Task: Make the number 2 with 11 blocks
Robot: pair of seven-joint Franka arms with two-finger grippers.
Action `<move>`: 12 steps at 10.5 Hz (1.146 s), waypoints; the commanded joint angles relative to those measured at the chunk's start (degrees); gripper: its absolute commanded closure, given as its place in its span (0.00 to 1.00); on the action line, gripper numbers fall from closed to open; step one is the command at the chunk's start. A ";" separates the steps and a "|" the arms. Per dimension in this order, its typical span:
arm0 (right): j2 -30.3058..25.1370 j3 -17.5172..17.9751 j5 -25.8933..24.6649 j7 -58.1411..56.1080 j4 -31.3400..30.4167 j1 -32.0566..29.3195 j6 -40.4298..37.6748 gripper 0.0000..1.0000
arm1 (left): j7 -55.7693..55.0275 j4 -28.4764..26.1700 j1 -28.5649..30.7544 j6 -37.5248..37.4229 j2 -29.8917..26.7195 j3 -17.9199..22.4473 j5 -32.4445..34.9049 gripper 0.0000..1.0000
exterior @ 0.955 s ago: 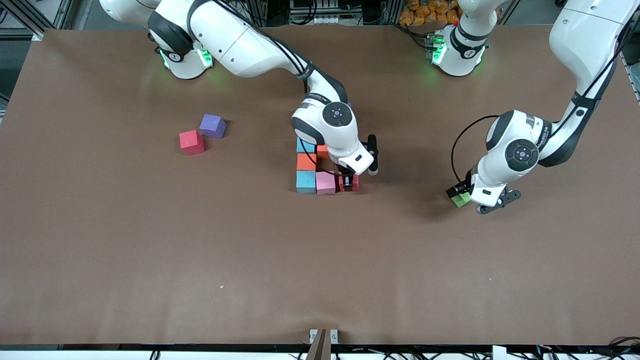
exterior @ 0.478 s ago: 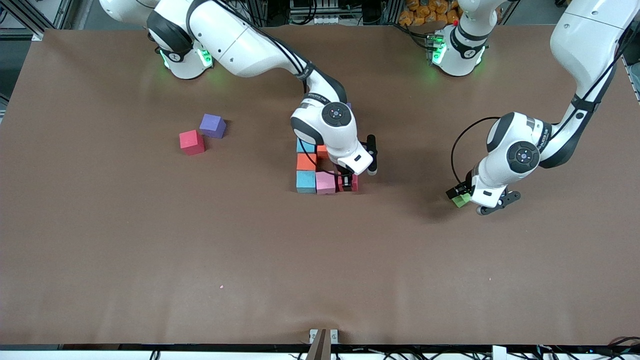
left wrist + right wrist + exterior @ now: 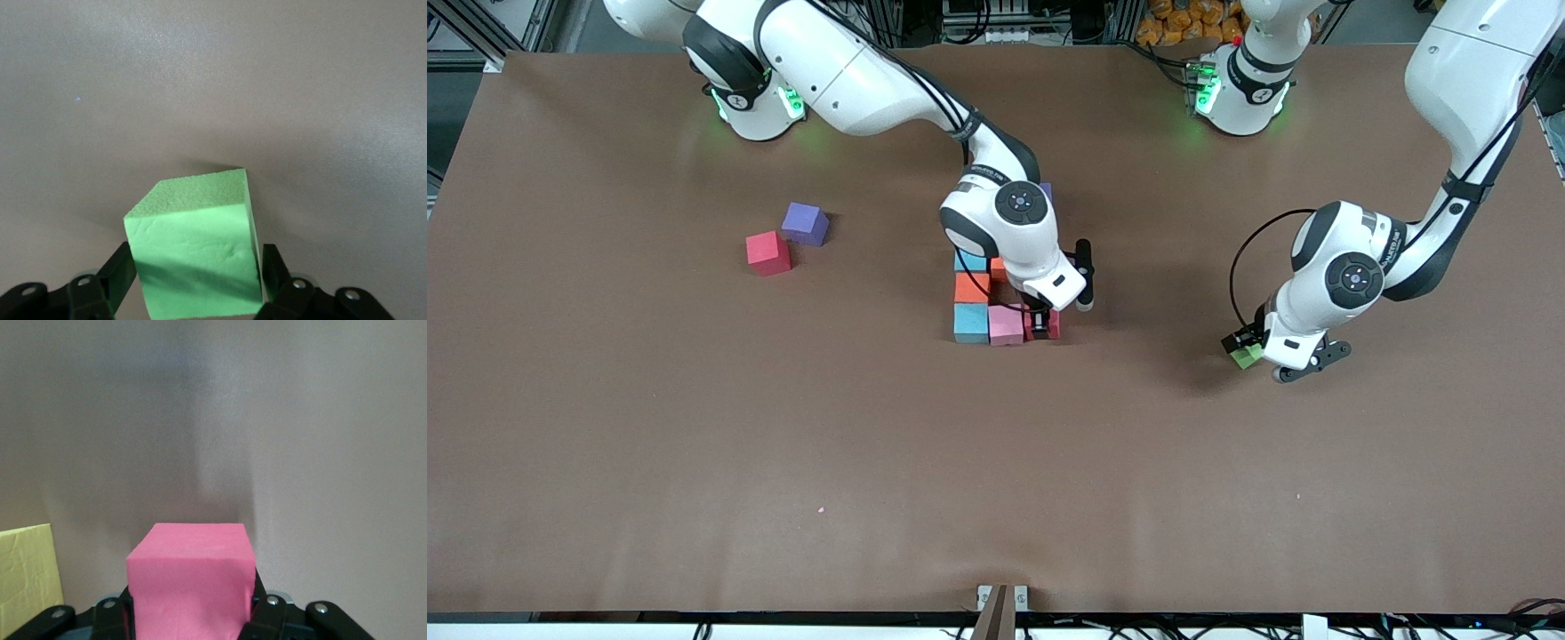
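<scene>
In mid-table stands a partly built figure of touching blocks. Its row nearest the front camera has a blue block and a pink block. Farther off are an orange block and another blue block; my right arm hides the rest. My right gripper is shut on a pink block, low beside the row's pink one. A yellow block shows beside it. A red block and a purple block lie loose toward the right arm's end.
A green cube rests on the table toward the left arm's end. My left gripper is down on it, a finger just off each side. Brown table stretches bare toward the front camera.
My left gripper's fingers have closed in on the green cube. My right gripper has shifted the pink block slightly toward the row's pink block.
</scene>
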 commanded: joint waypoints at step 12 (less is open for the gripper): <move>-4.56 0.19 1.73 -0.59 -5.06 -1.01 0.11 0.00 | 12.98 3.54 -0.37 -0.01 1.48 -0.36 4.08 0.55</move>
